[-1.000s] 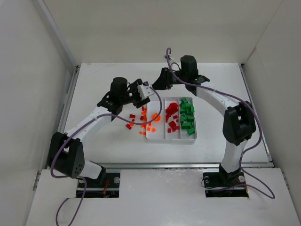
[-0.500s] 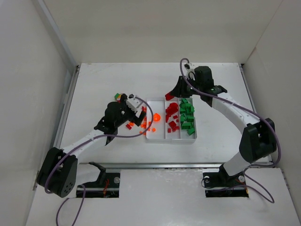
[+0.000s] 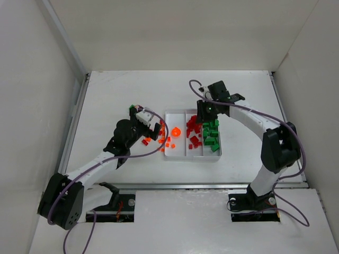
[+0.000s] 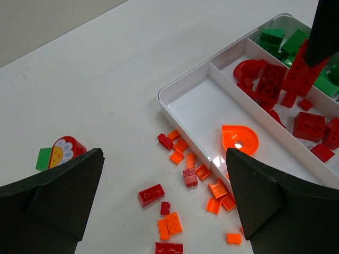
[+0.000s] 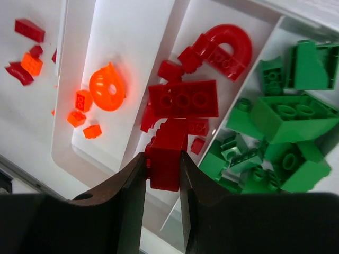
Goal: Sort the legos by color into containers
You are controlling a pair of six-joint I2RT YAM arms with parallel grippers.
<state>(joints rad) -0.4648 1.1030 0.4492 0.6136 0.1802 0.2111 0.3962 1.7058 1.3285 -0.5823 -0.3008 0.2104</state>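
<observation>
The white tray [image 3: 167,152] has three compartments. Its left one holds an orange round piece [image 3: 176,131], its middle one red legos [image 3: 194,139], its right one green legos [image 3: 212,135]. Loose red and orange legos [image 3: 153,138] lie on the table by the tray's left wall. My left gripper [image 3: 151,129] hangs over them, open and empty, and its wrist view shows a red brick [image 4: 151,194] and orange bricks [image 4: 172,223] between the fingers. My right gripper [image 5: 164,169] is shut on a red brick [image 5: 165,153] above the middle compartment [image 5: 183,98].
A red flower-printed piece [image 4: 63,151] and a small green piece [image 4: 44,157] lie apart on the table, left of the loose pile. White walls enclose the table on three sides. Cables loop above both arms.
My left gripper opened wide and pulled back left from the tray to above the loose bricks. The orange round piece now lies in the left compartment. My right gripper carried its red brick over the middle compartment.
</observation>
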